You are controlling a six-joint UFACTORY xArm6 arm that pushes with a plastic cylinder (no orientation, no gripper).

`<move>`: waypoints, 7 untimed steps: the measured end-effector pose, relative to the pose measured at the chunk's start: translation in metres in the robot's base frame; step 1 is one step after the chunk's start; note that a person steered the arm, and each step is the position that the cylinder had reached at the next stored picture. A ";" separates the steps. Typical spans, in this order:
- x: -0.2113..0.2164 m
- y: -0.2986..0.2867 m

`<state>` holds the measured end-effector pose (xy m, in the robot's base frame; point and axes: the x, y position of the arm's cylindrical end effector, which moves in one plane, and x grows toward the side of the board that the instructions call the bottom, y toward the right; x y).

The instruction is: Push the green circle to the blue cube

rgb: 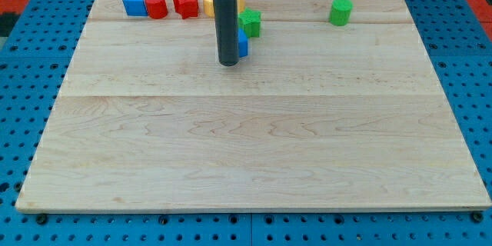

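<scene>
The green circle (340, 11) is a short green cylinder near the view's top right. The blue cube (243, 44) sits near the top centre, mostly hidden behind my rod; only its right edge shows. My tip (228, 63) rests on the board right in front of the blue cube, at its lower left, far to the left of the green circle.
A green star-like block (250, 23) sits just above the blue cube. Along the top edge stand a blue triangular block (134, 4), a red cylinder (156, 4), a red star-like block (185, 4) and a yellow block (208, 4) partly behind the rod. The wooden board (254, 146) lies on a blue pegboard.
</scene>
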<state>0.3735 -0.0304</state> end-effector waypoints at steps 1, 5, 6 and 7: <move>0.003 0.007; -0.086 0.287; -0.128 0.263; -0.117 0.211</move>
<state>0.2564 0.1807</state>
